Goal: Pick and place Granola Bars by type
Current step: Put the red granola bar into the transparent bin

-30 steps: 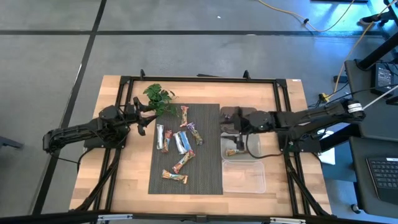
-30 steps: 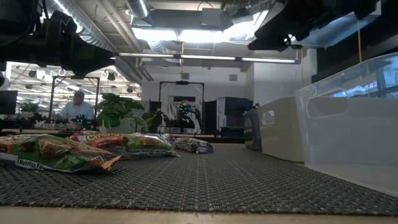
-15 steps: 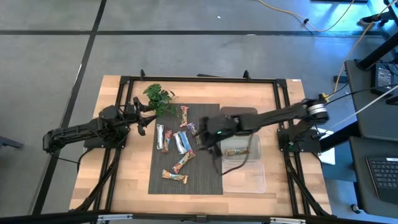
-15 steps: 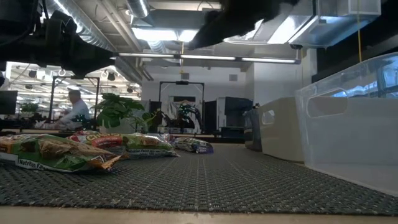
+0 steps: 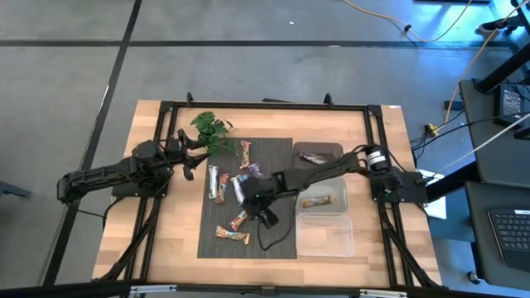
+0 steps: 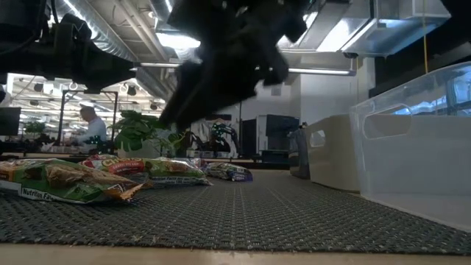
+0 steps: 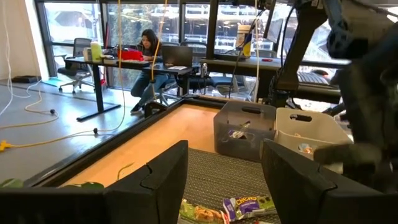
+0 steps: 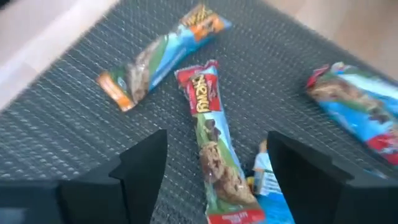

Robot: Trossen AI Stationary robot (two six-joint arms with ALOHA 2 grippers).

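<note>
1. Since a moment ago my right gripper (image 5: 258, 207) has swung left from the bins to over the dark mat (image 5: 281, 240).
2. Bare mat lies nearer me and to the right.
3. Its fingers (image 8: 140, 165) stand wide, holding nothing, above a red-ended granola bar (image 8: 214, 146).
4. More granola bars (image 5: 236, 186) lie around it.
5. My left gripper (image 5: 192, 161) waits, part open, by the plant (image 5: 211, 130).

I note: mat (image 5: 273, 157) dark grey, woven; counter (image 5: 170, 240) pale wood; Granola Bars (image 8: 214, 149) red-green and blue-orange; plant sprig (image 5: 211, 128) green.
</note>
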